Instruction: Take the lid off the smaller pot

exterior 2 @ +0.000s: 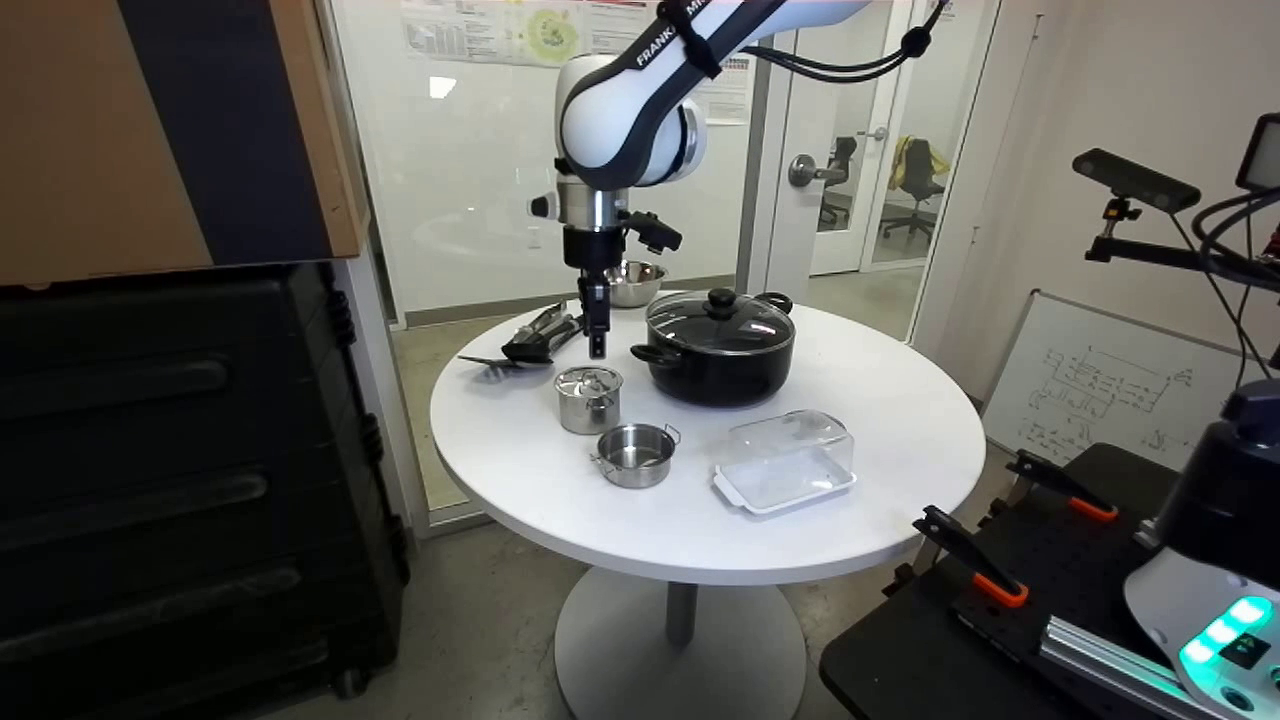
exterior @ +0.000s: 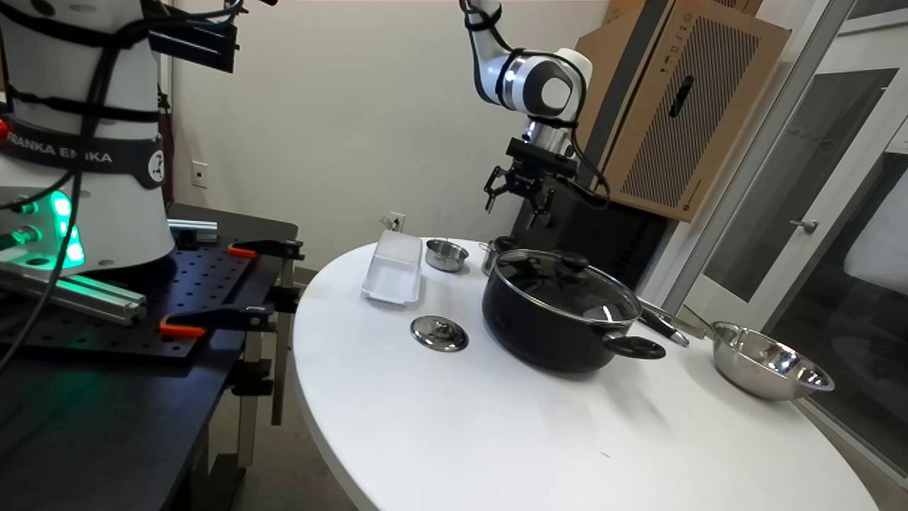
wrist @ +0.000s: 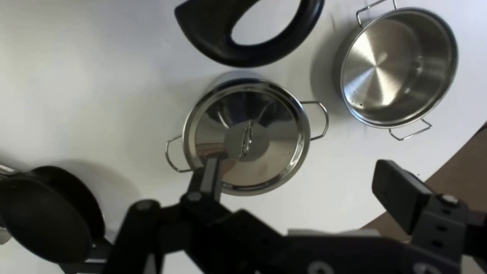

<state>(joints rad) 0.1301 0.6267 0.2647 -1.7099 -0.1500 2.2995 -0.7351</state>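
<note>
Find the lid (wrist: 237,133) seated on the smaller pot (exterior 2: 588,412), near the black pot (exterior 2: 718,378) on the white table (exterior 2: 900,430). Record the pincer (wrist: 297,173) as spread wide and holding nothing, hanging above the table with 2 fingers (wrist: 399,194) well apart. Read the lid, in the wrist view, as lying left of the gap's middle and farther towards the top of that view — not centred. Note the loop handle (wrist: 247,140) near the finger at left there, and well apart from the finger at right. Note also the loop's long axis: nearly top to bottom of the view, so crosswise to the closing line (favourable, in this reading, for a pinch on its 2 flat sides). Judge the step as lining up, not yet gripping. Expect to need a shift left and towards the top of the wrist view, then a descent — with little turn, by appearance. Watch the black side handle (wrist: 245,55) just past the lid in the same direction: likely to be brushed by an overlong advance. Cannot tell the exact height of the fingertips above the lid.
</note>
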